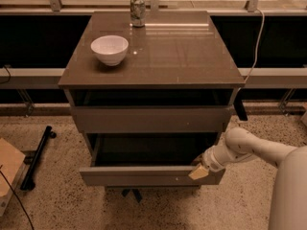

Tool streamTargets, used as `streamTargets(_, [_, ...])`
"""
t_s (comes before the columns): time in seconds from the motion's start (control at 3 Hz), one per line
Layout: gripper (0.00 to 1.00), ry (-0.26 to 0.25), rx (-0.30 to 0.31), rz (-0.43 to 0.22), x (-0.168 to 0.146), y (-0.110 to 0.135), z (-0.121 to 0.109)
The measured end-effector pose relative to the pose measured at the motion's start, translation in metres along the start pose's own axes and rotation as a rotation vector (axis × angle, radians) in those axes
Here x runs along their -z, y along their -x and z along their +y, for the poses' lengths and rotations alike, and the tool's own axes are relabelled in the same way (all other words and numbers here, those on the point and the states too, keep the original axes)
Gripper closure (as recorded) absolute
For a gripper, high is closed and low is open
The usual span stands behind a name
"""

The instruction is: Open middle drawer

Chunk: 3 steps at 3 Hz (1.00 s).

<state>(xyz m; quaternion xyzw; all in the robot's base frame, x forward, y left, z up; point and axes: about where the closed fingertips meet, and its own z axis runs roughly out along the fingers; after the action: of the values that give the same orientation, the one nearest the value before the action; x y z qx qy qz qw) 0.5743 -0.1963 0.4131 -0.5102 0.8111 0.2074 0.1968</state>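
The middle drawer stands pulled out below the front edge of the table, its plain flat grey-brown front well forward of the frame and its dark inside open to view from above. Above it, just under the table's front edge, a drawer with a taller front also sits slightly out, with a dark gap showing behind it.

On the speckled floor left of the table, part of a cardboard box shows at the edge of the view, and a black bar lies at a slant beside it. On the table, a white bowl sits upright near the left edge, toward the front left corner. A metal can stands upright at the back edge, a little left of the middle, well apart from the bowl. The right half of the table is bare and glossy. A white cable hangs down past the back right corner.

The claw, pale tan at its tip, rests against the right end of the middle drawer's front, at its top edge. Whether the claw is apart or together, I cannot tell. The white arm reaches to it from the lower right.
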Motion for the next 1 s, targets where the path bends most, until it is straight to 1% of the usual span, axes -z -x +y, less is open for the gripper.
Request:
streamTargets(0.33, [0.36, 0.0, 0.0, 0.0, 0.0, 0.0, 0.0])
streamTargets(0.67, [0.11, 0.073, -0.025, 0.048, -0.003, -0.019, 0.042])
streamTargets(1.0, [0.0, 0.075, -0.025, 0.05, -0.003, -0.019, 0.043])
